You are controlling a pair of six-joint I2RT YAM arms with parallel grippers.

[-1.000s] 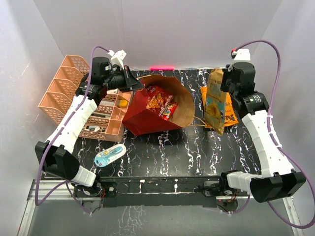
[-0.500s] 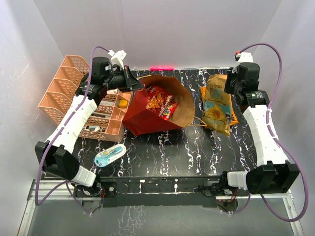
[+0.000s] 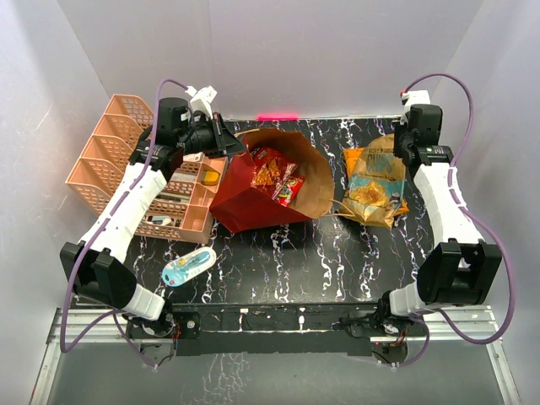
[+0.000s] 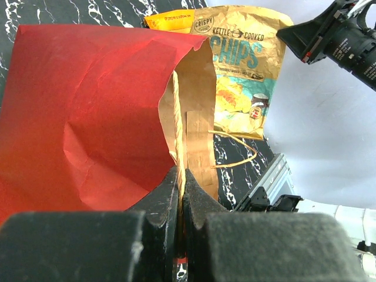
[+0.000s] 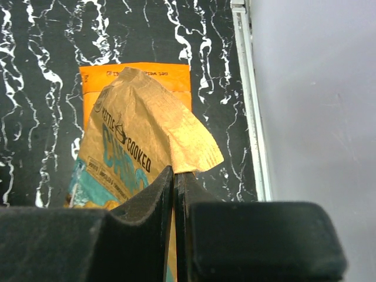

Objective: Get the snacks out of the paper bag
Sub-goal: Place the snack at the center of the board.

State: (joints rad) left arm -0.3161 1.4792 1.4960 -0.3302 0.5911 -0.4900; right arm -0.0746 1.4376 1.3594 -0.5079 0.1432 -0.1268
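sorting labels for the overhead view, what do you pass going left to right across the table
pink basket organizer → paper bag → kettle chips bag

The right gripper [image 5: 174, 174] pinches a corner of the chip bag [image 5: 132, 147], which lies over an orange packet [image 5: 141, 73] on the black marbled table [image 5: 41, 64].

Walls: white panels [image 3: 295, 51] enclosing three sides.
Table: black top [image 3: 287, 270], white veining.
Light: I see a red strip [image 3: 278, 116] glowing at the far edge.
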